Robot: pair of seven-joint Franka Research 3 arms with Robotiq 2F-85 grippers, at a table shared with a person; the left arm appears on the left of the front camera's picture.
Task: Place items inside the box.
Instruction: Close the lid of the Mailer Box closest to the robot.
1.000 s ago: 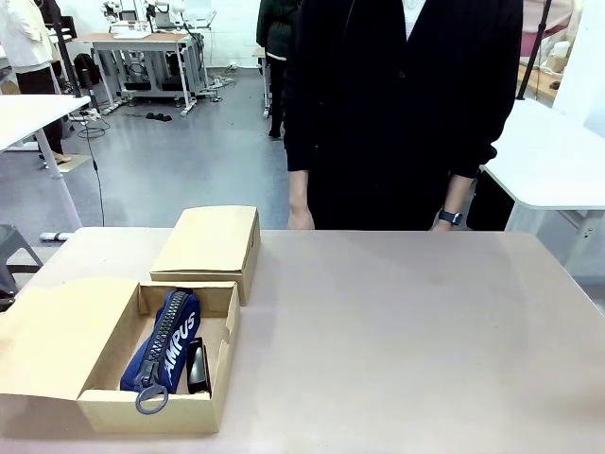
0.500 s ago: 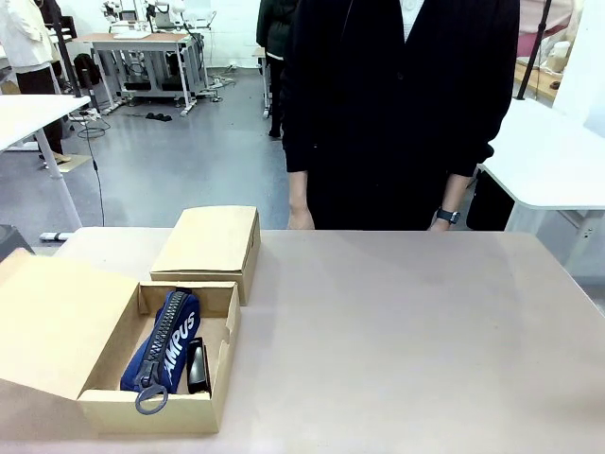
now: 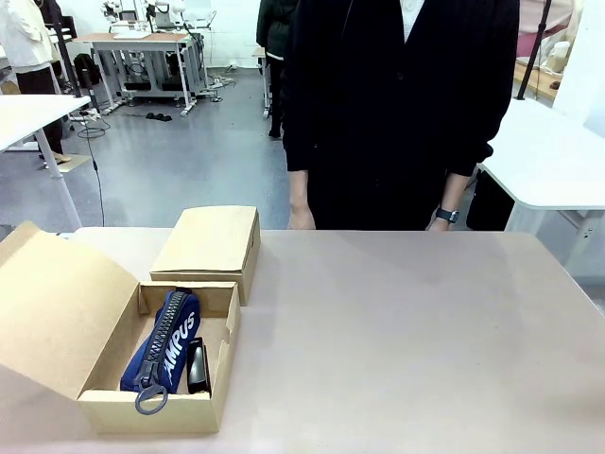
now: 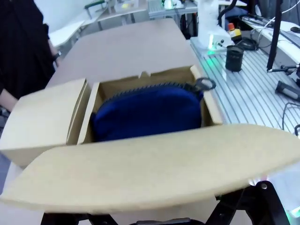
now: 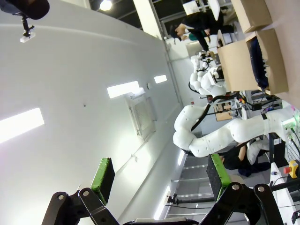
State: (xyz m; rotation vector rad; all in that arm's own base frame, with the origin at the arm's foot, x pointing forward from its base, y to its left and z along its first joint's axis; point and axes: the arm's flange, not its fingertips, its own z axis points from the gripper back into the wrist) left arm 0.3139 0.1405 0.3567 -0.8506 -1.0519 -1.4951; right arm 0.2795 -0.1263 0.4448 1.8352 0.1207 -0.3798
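The box [image 3: 146, 414] stands at the table's near left, its wide flap lid [image 3: 57, 307] tilted up on the left side. Inside lie a navy blue zip pouch [image 3: 168, 340] with white print and a small black object [image 3: 198, 367] beside it. In the left wrist view the flap lid [image 4: 150, 164] crosses the picture just above my left gripper's black knuckles [image 4: 262, 201], which stand wide apart; its fingertips are hidden behind the flap, and the pouch [image 4: 147, 112] shows beyond. My right gripper [image 5: 160, 180] is open, holds nothing, and faces a wall and ceiling.
A smaller closed cardboard box [image 3: 208, 241] sits just behind the open one. A person in black [image 3: 397, 113] stands at the far edge, hands hanging at the table's rim. The bare table [image 3: 406, 340] stretches to the right.
The box's flap lid has swung up from lying flat on the table to a raised tilt. The pouch, the smaller box and the person have stayed put.
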